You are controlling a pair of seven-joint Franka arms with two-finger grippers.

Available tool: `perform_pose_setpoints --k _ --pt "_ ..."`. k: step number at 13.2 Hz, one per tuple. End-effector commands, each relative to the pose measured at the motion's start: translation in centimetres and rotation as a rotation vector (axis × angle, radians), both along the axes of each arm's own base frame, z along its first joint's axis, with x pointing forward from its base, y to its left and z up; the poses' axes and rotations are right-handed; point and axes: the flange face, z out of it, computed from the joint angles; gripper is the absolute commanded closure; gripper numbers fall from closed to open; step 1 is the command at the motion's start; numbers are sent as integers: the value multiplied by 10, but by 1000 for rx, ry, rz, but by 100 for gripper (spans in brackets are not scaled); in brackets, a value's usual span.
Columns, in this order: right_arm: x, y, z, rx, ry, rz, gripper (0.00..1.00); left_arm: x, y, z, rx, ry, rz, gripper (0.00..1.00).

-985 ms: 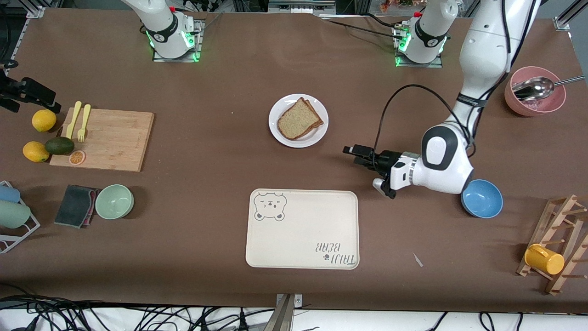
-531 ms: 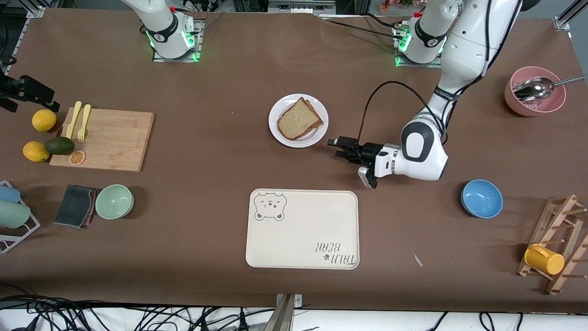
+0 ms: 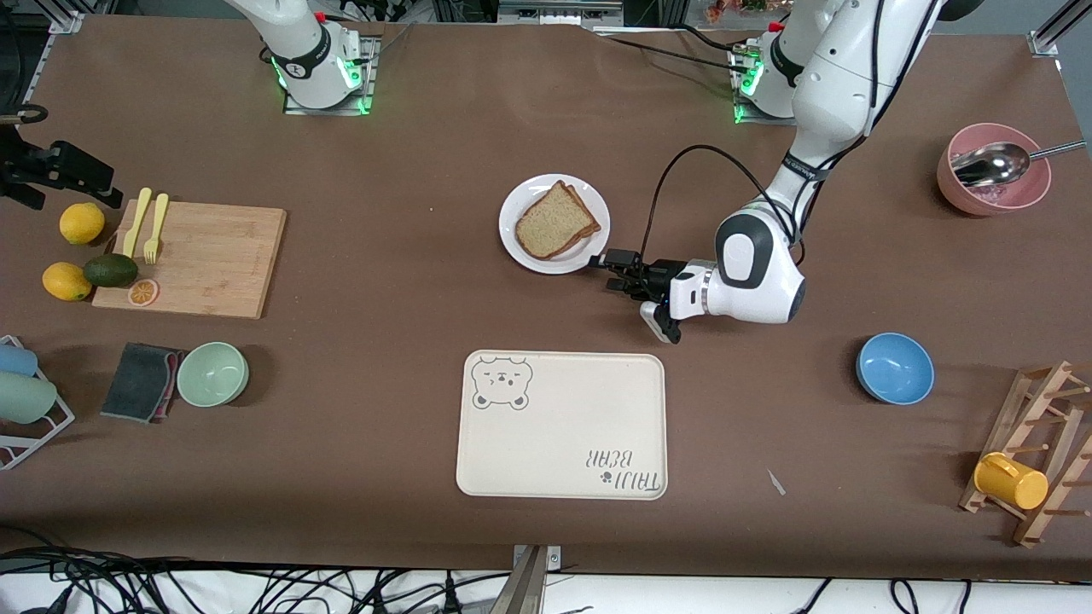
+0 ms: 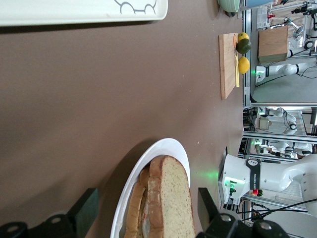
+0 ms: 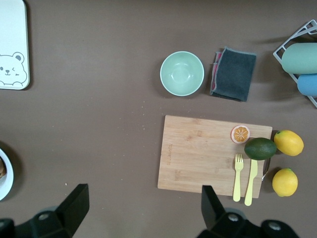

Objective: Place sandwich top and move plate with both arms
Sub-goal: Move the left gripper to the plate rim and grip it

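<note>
The white plate point(image 3: 514, 249) sits mid-table, farther from the front camera than the tray. On it lies a sandwich, with the sandwich top point(image 3: 553, 223), a speckled brown-crusted slice, resting on the lower slice. My left gripper point(image 3: 602, 264) hangs low at the plate's rim on the left arm's end side. It is open. In the left wrist view the plate point(image 4: 148, 156) and sandwich top point(image 4: 174, 198) show between the left gripper's point(image 4: 147, 191) spread fingers. My right gripper point(image 5: 143, 188) waits open and empty, high over the table beside the cutting board point(image 5: 213, 153).
A cream bear-print tray point(image 3: 563, 426) lies nearer the front camera than the plate. A blue bowl point(image 3: 894, 368), a pink bowl with a spoon point(image 3: 994, 170) and a mug rack point(image 3: 1032, 469) stand toward the left arm's end. The cutting board point(image 3: 200, 256), fruit and a green bowl point(image 3: 213, 373) are toward the right arm's end.
My left gripper has moved a short way to the plate's rim. The sandwich and plate have not moved. The right gripper barely shifted.
</note>
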Motion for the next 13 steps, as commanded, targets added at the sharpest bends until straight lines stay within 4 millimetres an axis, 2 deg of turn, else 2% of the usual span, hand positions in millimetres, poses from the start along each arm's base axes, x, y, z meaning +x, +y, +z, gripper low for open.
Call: perform_pose_setpoints --k 1,3,5,6,7,10,11,13 --pt "1 2 8 -13 1 9 0 -8 -3 -3 -29 -28 7 14" --pt "0 0 9 -17 1 13 0 -12 -4 -13 -25 -16 3 17" --pt "-1 -1 8 -18 9 12 0 -21 -17 -27 -59 -31 12 18" --pt "-1 0 8 -18 9 16 0 -22 -17 -31 -71 -48 6 22" --pt "-1 0 9 -18 7 16 0 -23 -18 -32 -73 -53 1 27" --pt "-1 2 12 -17 1 20 0 -26 -18 -40 -78 -70 -17 31" --pt "0 2 12 -16 1 14 0 -28 -19 -43 -79 -75 -25 35" --pt "0 2 12 -16 1 10 0 -39 -29 -47 -67 -74 -49 39"
